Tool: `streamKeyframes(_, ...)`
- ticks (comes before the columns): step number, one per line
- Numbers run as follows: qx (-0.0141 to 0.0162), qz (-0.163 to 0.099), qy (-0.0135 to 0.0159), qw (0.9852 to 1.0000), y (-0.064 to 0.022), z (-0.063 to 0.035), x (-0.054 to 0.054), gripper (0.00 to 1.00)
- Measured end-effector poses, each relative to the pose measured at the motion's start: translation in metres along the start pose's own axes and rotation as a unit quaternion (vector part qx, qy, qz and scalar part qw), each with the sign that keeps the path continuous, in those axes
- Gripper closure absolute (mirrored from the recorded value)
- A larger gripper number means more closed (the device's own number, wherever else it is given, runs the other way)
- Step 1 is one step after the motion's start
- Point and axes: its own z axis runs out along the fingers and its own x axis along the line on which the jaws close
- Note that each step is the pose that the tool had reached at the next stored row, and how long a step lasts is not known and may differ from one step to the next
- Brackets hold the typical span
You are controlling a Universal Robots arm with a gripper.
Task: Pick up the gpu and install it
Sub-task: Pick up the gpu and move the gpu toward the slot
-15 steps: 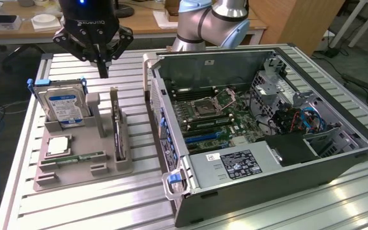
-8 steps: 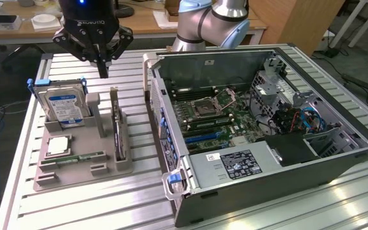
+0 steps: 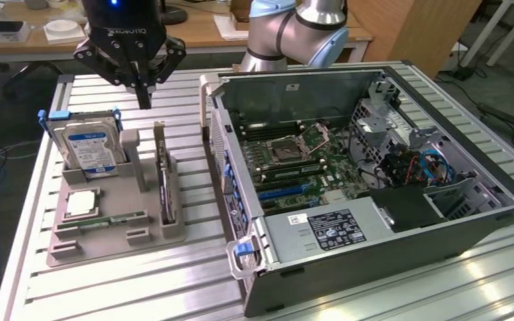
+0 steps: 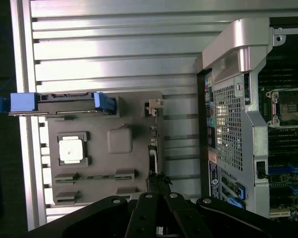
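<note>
The gpu (image 3: pixel 164 180) stands on edge in a slot of the grey holder (image 3: pixel 114 234), a thin dark card with a pale bracket strip at its far end. In the wrist view the gpu (image 4: pixel 152 144) appears edge-on as a narrow strip. My gripper (image 3: pixel 144 100) hangs high above the holder, over the card and clear of it. Its black fingers (image 4: pixel 148 208) meet at the tips, shut with nothing between them; the gripper (image 4: pixel 158 184) sits over one end of the card.
A silver hard drive (image 3: pixel 92 144) with a blue label stands in the holder beside the gpu. A processor chip (image 3: pixel 80 200) and a green memory stick (image 3: pixel 105 221) lie there too. The open computer case (image 3: pixel 391 221) lies at the exterior view's right, motherboard (image 3: pixel 293 160) exposed.
</note>
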Motion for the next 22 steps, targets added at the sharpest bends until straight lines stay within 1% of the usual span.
streamKeyframes(3,0.0,0.0,0.0,1.0,-0.0001,0.0,0.0001,0.89)
streamKeyframes(4,0.0,0.0,0.0,1.0,-0.0001,0.0,0.0001,0.83)
streamKeyframes(5,0.0,0.0,0.0,1.0,-0.0001,0.0,0.0001,0.83)
streamKeyframes(8,0.0,0.0,0.0,1.0,-0.0004,0.0,0.0,0.65)
streamKeyframes(9,0.0,0.0,0.0,1.0,-0.0008,0.0,0.0,0.65)
streamKeyframes(11,0.0,-0.002,0.0001,1.0,-0.0019,-0.0001,0.0001,0.53)
streamKeyframes(12,0.0,-0.002,0.0,1.0,-0.0024,-0.0001,0.0002,0.53)
streamKeyframes(13,-0.0001,-0.003,0.0001,1.0,-0.0027,-0.0001,0.0003,0.47)
streamKeyframes(19,-0.0005,-0.021,0.0012,0.9998,-0.0051,0.0016,0.0039,0.47)
streamKeyframes(22,-0.0007,-0.037,0.0042,0.9993,-0.0053,0.0058,0.0041,0.47)
